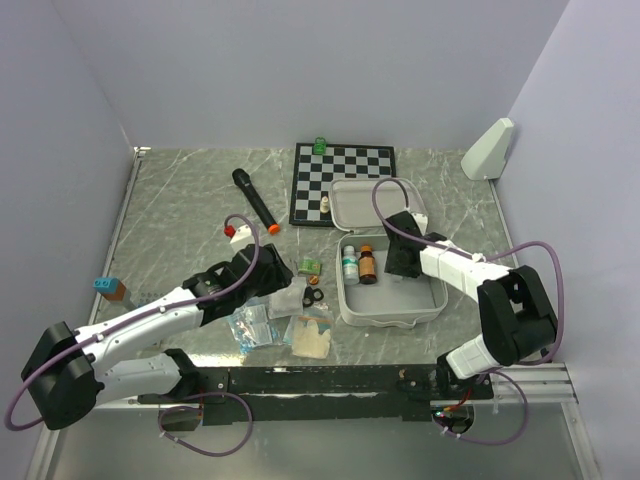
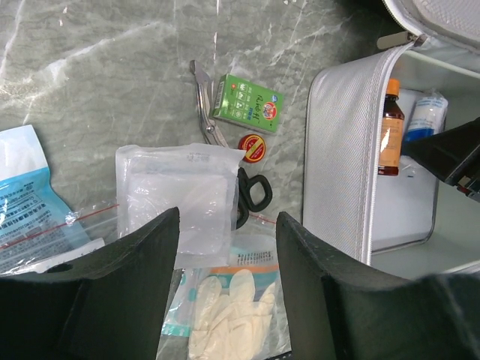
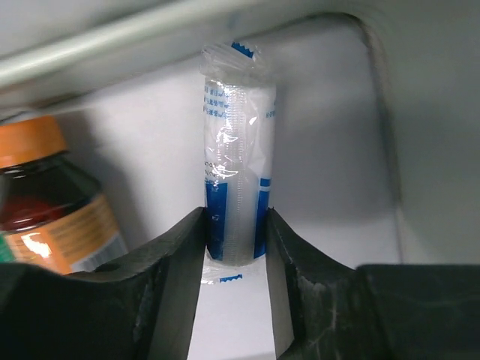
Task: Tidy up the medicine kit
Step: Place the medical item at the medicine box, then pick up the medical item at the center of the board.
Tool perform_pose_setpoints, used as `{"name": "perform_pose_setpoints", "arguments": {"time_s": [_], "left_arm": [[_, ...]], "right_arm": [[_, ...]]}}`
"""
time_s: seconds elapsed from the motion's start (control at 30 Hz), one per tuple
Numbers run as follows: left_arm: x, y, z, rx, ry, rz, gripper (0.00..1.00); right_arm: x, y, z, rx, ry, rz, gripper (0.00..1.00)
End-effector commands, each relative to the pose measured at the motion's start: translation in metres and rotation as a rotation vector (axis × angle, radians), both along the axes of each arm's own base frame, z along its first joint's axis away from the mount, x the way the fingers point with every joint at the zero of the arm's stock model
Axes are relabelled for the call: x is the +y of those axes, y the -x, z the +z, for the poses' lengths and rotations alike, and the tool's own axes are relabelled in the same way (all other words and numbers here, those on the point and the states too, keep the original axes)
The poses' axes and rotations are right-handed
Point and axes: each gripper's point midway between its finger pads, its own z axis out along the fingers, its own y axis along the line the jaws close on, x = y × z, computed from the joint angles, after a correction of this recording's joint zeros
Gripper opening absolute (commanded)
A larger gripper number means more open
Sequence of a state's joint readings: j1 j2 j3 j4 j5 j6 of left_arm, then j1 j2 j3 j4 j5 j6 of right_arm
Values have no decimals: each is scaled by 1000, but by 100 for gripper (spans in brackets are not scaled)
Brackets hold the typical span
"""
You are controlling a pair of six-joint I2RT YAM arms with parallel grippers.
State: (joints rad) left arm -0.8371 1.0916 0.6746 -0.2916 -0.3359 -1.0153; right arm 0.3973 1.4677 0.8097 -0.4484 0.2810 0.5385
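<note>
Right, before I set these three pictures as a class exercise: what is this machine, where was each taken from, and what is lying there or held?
These are two robot arms bolted to a table, each ending in a two-finger gripper. One picture looks down from above; the other two come from cameras on the wrists. The medicine kit lies open with a brown bottle and a white bottle inside. The right gripper pinches a plastic-wrapped roll inside it. The left gripper is open and empty, above a clear packet, a pack of gloves, scissors and a green box. A chessboard lies further back.
</note>
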Motion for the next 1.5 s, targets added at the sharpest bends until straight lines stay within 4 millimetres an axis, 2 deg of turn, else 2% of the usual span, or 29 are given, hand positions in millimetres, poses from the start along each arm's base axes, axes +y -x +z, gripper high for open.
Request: {"name": "perform_pose_setpoints", "arguments": {"time_s": [0.0,0.2,0.27,0.33,0.4,0.5,0.6,0.73,0.87,1.03,1.13,1.2,1.27,1.37,1.47], "left_arm": [[-8,-9,11,-33,45,0,59],[-10,-7,3,-15,43,-7,58],[-8,-6,3,-16,46,1,58],[-8,-5,1,-15,46,2,59],[-8,-5,-1,-10,46,3,59],[-9,-5,-2,-8,46,1,59],[-9,-7,-2,-9,38,3,59],[-7,-18,-4,-7,12,11,59],[-12,-42,-4,1,-21,5,59],[-32,-78,-17,45,-104,-36,59],[-47,-92,-24,73,-140,-65,64],[-50,-100,-33,97,-183,-60,78],[-53,-103,-42,114,-215,-83,86],[-51,-105,-49,113,-258,-103,89],[-49,-105,-55,111,-294,-133,88]], "right_arm": [[32,-20,23,-117,-65,102,42],[45,-17,15,-96,-58,191,43],[50,-15,17,-106,-74,230,47],[52,-14,21,-123,-81,247,59],[51,-14,25,-135,-80,243,77],[50,-15,33,-150,-87,234,88],[50,-14,46,-170,-99,222,93],[49,-12,71,-222,-133,201,95],[44,-3,97,-265,-153,184,96],[39,13,126,-334,-196,194,95],[37,21,133,-354,-210,203,95],[36,26,136,-362,-215,208,95],[33,29,137,-370,-217,208,95],[31,33,140,-381,-221,213,95],[31,35,143,-392,-227,221,95]]}}
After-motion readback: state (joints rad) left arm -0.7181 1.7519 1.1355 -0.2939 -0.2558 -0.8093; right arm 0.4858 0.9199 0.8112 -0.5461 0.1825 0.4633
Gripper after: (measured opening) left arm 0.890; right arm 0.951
